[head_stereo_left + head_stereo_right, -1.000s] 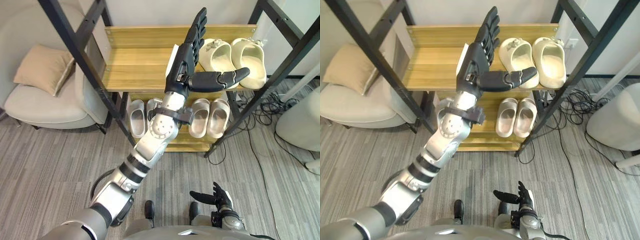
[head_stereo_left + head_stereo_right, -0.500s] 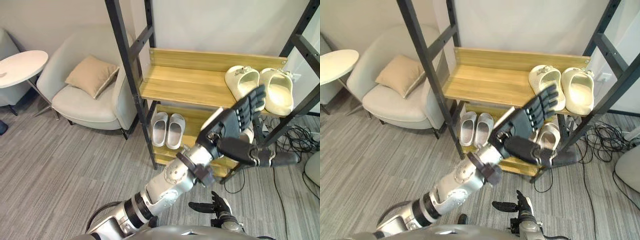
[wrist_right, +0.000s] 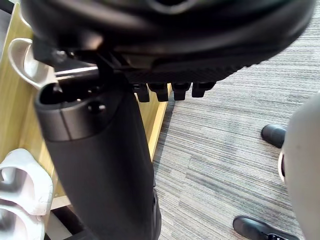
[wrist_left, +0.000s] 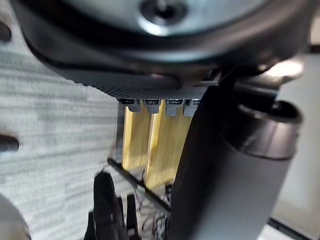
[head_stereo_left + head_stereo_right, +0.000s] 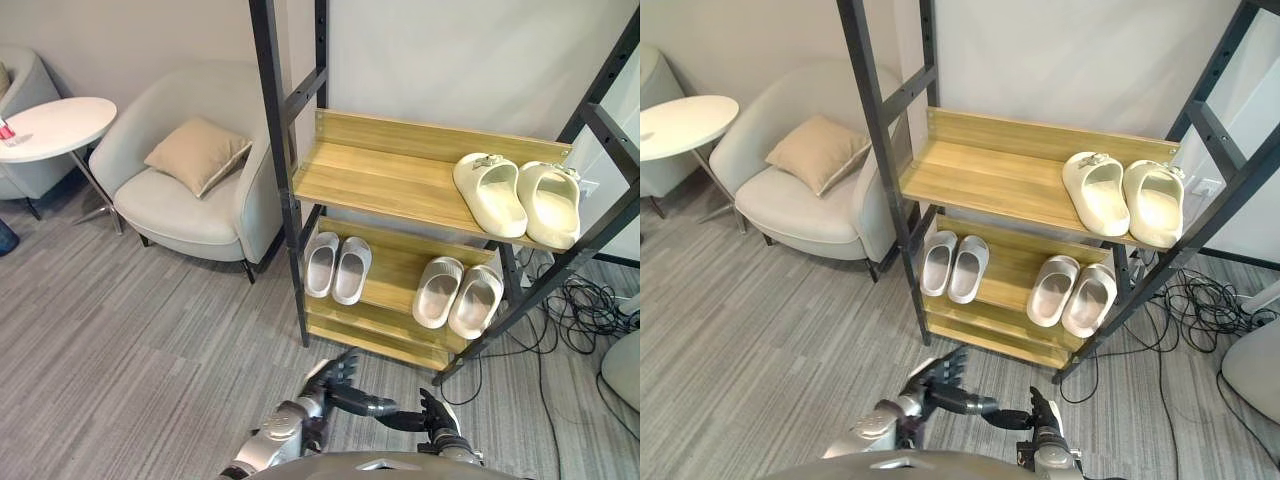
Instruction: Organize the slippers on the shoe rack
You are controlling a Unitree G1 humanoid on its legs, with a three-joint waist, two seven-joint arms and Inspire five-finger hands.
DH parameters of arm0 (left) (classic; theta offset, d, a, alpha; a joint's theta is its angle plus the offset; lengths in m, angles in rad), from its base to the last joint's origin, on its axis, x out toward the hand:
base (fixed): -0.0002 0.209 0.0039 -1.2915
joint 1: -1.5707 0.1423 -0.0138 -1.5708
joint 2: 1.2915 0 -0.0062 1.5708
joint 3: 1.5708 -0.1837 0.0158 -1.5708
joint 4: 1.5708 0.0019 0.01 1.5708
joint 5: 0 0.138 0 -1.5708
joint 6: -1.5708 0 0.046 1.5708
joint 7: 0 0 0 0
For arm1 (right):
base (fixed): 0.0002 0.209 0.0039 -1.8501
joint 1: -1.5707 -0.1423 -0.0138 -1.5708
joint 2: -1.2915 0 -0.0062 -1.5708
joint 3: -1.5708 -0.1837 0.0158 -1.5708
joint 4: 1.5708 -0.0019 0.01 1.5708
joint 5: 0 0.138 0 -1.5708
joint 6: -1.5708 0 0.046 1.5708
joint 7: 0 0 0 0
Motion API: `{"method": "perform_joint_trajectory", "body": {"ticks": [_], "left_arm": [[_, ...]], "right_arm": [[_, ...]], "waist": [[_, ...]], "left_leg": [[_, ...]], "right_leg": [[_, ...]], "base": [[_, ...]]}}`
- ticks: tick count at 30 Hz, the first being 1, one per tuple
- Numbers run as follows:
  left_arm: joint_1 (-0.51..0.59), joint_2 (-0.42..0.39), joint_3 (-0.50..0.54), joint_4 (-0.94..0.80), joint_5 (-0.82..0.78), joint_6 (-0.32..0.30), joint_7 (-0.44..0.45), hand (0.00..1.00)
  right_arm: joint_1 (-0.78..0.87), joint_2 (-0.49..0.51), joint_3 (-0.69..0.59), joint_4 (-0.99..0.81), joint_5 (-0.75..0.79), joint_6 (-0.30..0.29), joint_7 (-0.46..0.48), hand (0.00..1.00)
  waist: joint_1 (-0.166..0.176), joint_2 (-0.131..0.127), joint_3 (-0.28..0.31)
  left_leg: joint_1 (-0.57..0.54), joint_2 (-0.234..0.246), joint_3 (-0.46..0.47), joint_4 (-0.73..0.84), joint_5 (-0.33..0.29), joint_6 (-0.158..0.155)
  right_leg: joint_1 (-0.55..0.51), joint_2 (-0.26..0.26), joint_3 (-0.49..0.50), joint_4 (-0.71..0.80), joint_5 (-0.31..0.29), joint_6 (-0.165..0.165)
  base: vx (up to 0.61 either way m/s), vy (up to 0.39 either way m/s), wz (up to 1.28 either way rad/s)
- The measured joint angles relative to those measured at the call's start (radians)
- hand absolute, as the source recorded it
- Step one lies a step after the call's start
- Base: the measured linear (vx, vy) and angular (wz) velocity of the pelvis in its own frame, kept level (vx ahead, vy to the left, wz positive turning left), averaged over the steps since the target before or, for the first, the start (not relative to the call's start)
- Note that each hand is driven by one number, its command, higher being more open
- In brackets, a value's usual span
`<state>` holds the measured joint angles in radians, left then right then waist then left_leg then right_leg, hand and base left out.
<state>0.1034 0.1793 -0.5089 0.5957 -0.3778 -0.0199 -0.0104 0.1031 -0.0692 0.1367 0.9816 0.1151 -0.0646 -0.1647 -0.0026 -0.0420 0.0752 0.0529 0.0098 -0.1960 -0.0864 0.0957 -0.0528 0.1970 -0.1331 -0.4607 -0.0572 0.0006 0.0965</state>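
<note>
The rack (image 5: 392,182) stood against the wall, a black frame with wooden shelves. On its top shelf a cream pair (image 5: 489,194) sat at the right end, the two slippers side by side with toes toward the wall. On the lower shelf (image 5: 395,268) a grey pair (image 5: 351,271) lay at the left end and a beige pair (image 5: 439,292) at the right end, well apart from each other. Every slipper in view was on the rack.

Both hands hung low over the floor (image 5: 130,350) in front of the rack, near each other and clear of the shelves. The left hand (image 5: 328,384) had its fingers straight and spread, thumb reaching out toward the right hand, and it held nothing. The right hand (image 5: 438,428) was just beside it, fingers loose and released, also empty. In the right wrist view part of the beige pair (image 3: 22,186) showed past the thumb.

Left of the rack stood an armchair (image 5: 185,210) with a cushion (image 5: 197,156) on its seat, and beyond it a round table (image 5: 55,126). Cables (image 5: 590,322) lay tangled on the floor to the right of the rack.
</note>
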Motion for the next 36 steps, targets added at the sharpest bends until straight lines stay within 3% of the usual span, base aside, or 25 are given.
{"method": "perform_joint_trajectory", "body": {"ticks": [13,19,21,25,27,28,29,30,33,35,36], "left_arm": [[0.021,-0.043,0.288,0.230,0.235,-0.022,0.110,1.00],[0.019,-0.044,0.343,0.274,0.302,-0.024,0.155,1.00],[0.018,-0.053,0.378,0.294,0.315,-0.024,0.167,1.00],[-0.005,-0.046,0.379,0.306,0.333,-0.024,0.195,1.00],[-0.016,-0.049,0.378,0.309,0.337,-0.024,0.201,1.00],[-0.025,-0.047,0.379,0.309,0.349,-0.024,0.202,1.00],[-0.026,-0.046,0.379,0.309,0.350,-0.024,0.202,1.00],[-0.030,-0.051,0.379,0.312,0.350,-0.024,0.209,1.00],[-0.022,-0.068,0.390,0.311,0.350,-0.043,0.209,1.00],[-0.032,-0.075,0.416,0.311,0.346,-0.045,0.208,1.00],[-0.034,-0.074,0.420,0.315,0.340,-0.045,0.208,1.00]], "right_arm": [[-0.002,0.020,-0.038,0.015,-0.003,-0.007,0.007,1.00],[-0.008,0.022,-0.038,0.016,-0.007,-0.007,0.007,1.00],[-0.019,0.020,-0.038,0.017,-0.018,-0.007,0.008,1.00],[-0.054,0.029,-0.036,0.016,-0.018,-0.007,0.008,1.00],[-0.064,0.024,-0.035,0.015,-0.021,-0.008,0.009,1.00],[-0.059,0.021,-0.032,0.014,-0.036,-0.014,0.011,1.00],[-0.057,0.021,-0.030,0.014,-0.036,-0.016,0.012,1.00],[-0.057,0.011,-0.028,0.006,-0.034,-0.016,0.024,1.00],[-0.030,-0.025,0.008,-0.055,-0.034,-0.025,0.051,1.00],[-0.045,-0.028,0.016,-0.057,-0.034,-0.030,0.053,1.00],[-0.049,-0.023,0.015,-0.060,-0.034,-0.029,0.055,1.00]], "waist": [[0.002,-0.008,-0.003],[0.004,-0.007,-0.002],[0.005,-0.003,0.005],[0.004,-0.016,0.041],[0.003,-0.013,0.051],[0.000,-0.019,0.055],[0.001,-0.021,0.056],[0.003,-0.019,0.058],[0.017,0.030,0.060],[0.029,0.042,0.079],[0.029,0.046,0.093]], "left_leg": [[-0.006,-0.006,0.010,0.000,-0.019,0.005],[0.001,0.000,0.040,0.000,-0.027,0.005],[-0.001,0.002,0.058,0.016,-0.039,0.008],[-0.066,-0.023,0.054,0.131,-0.076,0.013],[-0.097,-0.026,0.031,0.156,-0.078,0.011],[-0.117,-0.036,0.007,0.164,-0.083,0.005],[-0.123,-0.039,0.002,0.165,-0.081,0.003],[-0.127,-0.040,-0.015,0.162,-0.075,-0.005],[-0.171,0.004,-0.072,0.123,-0.059,-0.026],[-0.206,0.034,-0.054,0.106,-0.059,-0.029],[-0.231,0.054,0.002,0.106,-0.063,-0.021]], "right_leg": [[-0.008,0.000,0.005,-0.004,-0.013,0.009],[-0.019,0.001,0.038,0.003,-0.014,0.009],[-0.051,-0.010,0.063,0.064,-0.037,0.005],[-0.192,-0.074,0.140,0.362,-0.156,-0.005],[-0.220,-0.069,0.207,0.400,-0.166,-0.014],[-0.222,-0.063,0.282,0.400,-0.202,-0.003],[-0.222,-0.062,0.297,0.398,-0.212,0.005],[-0.216,-0.054,0.296,0.387,-0.225,0.014],[-0.200,0.022,0.278,0.256,-0.185,-0.008],[-0.201,0.051,0.260,0.202,-0.146,-0.019],[-0.199,0.050,0.220,0.194,-0.126,-0.028]], "base": [[0.03,-0.013,-0.02],[0.01,-0.008,-0.16],[-0.02,0.016,-0.30],[-0.06,0.004,0.01],[-0.11,-0.033,0.41],[-0.13,-0.055,0.51],[-0.15,-0.093,0.50],[-0.13,-0.082,0.49],[-0.09,-0.119,0.49],[-0.03,-0.094,0.41],[-0.02,-0.084,0.64]]}}
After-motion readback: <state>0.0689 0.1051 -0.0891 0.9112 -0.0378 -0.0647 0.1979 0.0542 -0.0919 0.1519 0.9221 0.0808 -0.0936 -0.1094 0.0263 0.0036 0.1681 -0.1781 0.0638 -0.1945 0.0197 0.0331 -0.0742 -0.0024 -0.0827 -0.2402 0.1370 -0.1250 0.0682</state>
